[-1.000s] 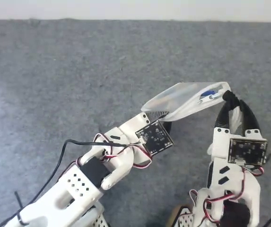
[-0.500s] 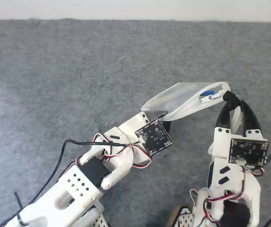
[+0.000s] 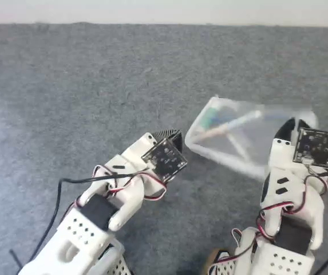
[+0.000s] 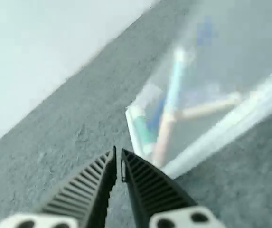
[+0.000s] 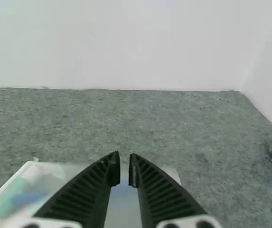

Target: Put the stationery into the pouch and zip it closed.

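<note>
The clear, soft plastic pouch lies on the grey felt-like counter, with pens and other coloured stationery showing through its wall. The right pincer hangs directly over the pouch's near edge, clenched on nothing. The left pincer sits just beside the pouch's corner without touching it, also clenched and holding nothing.

- Two white moulded-plastic arms.
- Black ribbed triangular fingers on left gripper and right gripper.
- Square black circuit boards.
- Thin red, white and black cables.
</note>
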Available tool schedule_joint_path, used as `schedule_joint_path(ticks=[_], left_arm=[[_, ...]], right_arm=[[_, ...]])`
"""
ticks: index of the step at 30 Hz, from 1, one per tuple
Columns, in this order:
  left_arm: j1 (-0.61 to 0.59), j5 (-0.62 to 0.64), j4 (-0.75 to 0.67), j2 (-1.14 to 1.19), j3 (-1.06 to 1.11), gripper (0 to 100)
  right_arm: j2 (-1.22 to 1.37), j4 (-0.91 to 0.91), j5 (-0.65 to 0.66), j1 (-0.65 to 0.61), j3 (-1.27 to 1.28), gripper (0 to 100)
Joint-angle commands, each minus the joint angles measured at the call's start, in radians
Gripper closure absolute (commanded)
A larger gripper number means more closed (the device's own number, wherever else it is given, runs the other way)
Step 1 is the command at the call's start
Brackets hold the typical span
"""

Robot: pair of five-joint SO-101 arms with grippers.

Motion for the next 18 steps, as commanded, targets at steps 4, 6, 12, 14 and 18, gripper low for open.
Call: schedule_joint_path(ticks=[4, 6, 12, 14, 18], left_arm=[[-0.003, 0.012, 0.023, -0.068, -0.012, 99], [0.0, 0.014, 0.023, -0.068, -0.012, 99], [-0.002, 0.015, 0.023, -0.069, -0.012, 99], [-0.006, 0.017, 0.023, -0.069, -0.008, 97], [-0.008, 0.078, 0.023, -0.069, -0.007, 92]], right_arm=[[0.01, -0.01, 0.0, -0.045, -0.069, 99.2], [0.01, 0.007, 0.014, -0.085, -0.071, 99.2], [-0.093, 0.076, 0.058, -0.143, -0.072, 99.1], [-0.133, 0.127, 0.092, -0.12, -0.083, 98.6], [-0.125, 0.255, 0.176, -0.077, -0.084, 91.9]])
